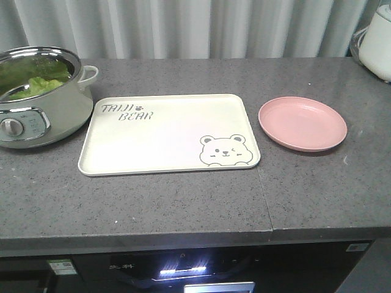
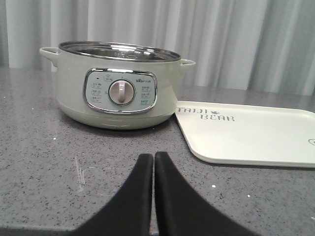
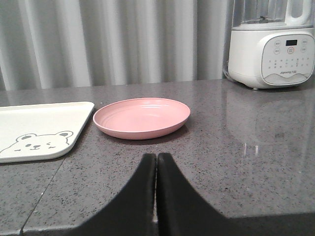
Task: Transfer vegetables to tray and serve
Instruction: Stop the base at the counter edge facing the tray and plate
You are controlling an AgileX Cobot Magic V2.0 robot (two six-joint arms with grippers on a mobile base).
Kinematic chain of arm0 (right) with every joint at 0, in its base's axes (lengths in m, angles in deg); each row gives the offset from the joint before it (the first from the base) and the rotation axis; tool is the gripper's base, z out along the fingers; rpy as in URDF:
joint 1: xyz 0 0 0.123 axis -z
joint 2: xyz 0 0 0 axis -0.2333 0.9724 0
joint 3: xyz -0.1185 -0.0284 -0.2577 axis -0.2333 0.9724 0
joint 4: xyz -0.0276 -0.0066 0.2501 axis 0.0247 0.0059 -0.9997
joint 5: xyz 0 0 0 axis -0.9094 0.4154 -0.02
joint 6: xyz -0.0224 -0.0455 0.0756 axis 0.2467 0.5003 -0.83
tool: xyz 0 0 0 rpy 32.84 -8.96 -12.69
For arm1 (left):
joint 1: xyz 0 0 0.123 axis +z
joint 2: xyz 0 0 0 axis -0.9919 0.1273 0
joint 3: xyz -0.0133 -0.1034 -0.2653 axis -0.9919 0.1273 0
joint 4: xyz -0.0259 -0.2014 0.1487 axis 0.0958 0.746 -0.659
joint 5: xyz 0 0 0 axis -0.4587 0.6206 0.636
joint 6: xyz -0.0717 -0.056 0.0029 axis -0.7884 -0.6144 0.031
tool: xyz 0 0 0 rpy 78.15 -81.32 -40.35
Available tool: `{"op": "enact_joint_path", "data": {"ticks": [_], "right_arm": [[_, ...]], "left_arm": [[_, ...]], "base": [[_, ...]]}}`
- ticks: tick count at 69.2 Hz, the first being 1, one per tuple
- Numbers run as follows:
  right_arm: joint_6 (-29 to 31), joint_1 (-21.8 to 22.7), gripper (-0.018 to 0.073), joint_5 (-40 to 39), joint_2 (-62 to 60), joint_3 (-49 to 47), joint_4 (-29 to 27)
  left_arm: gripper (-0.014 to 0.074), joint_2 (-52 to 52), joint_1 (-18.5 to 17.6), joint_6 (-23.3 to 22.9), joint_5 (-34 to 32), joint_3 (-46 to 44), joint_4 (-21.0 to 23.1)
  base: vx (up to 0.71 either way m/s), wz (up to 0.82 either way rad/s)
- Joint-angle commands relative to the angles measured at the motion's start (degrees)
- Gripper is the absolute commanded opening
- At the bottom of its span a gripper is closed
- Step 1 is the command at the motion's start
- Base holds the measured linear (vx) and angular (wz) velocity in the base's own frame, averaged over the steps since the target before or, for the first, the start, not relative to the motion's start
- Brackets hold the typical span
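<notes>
At the bottom of each wrist view the left gripper [image 2: 153, 161] and right gripper [image 3: 156, 161] show fingers pressed together, holding nothing; the vegetables [image 1: 38, 85] lie in the pot [image 1: 58, 119] (upper left, front view); the tray [image 1: 165, 134] sits just beside it at centre, likely for a short transfer.

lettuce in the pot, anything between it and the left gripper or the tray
The wall and rim of the pot stand between the left gripper and the vegetables, so it must reach from above. Nothing visible lies between pot and tray.

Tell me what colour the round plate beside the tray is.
Pink; the plate shows best in the right wrist view.
</notes>
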Motion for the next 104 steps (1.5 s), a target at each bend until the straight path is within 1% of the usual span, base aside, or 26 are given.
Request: {"op": "enact_joint_path", "data": {"ticks": [1,104], "right_arm": [[0.3,0.3,-0.0001,-4.5,-0.1,0.4,0.5],[0.3,0.3,-0.0001,-4.5,-0.1,0.4,0.5]], "left_arm": [[-0.0006,-0.9,-0.4,0.0,-3.9,0.6,0.4],[-0.0006,-0.9,-0.4,0.0,-3.9,0.6,0.4]], "base": [[0.03,-0.01],[0.03,-0.01]]}}
